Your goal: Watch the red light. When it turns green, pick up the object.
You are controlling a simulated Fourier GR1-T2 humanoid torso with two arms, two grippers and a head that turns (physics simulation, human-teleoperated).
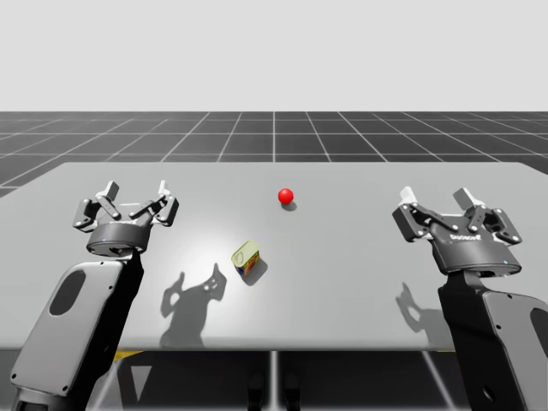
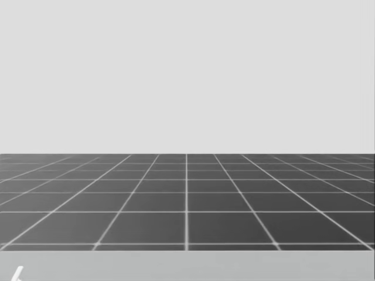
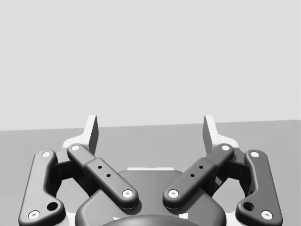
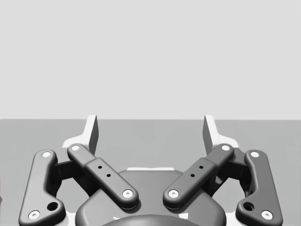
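Grey flat tabletop [image 1: 342,291] stood over dark gridded floor [image 1: 274,133], with open surface running to far edge and both side edges. Small yellow-green rounded box [image 1: 247,257] lay tilted near table middle, slightly toward left. Small red sphere light [image 1: 286,196] sat behind box, apart from it. Left gripper [image 1: 136,190] and right gripper [image 1: 437,199] hovered near opposite sides, fingers spread, both well apart from box.

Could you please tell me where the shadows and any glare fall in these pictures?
High view: my left gripper and right gripper each cast a dark shadow on the table, inboard and toward its near edge; a bright sheen lies around the small yellow can, whose shadow, like the red light's, falls to its right. Wrist views: flat, even light.
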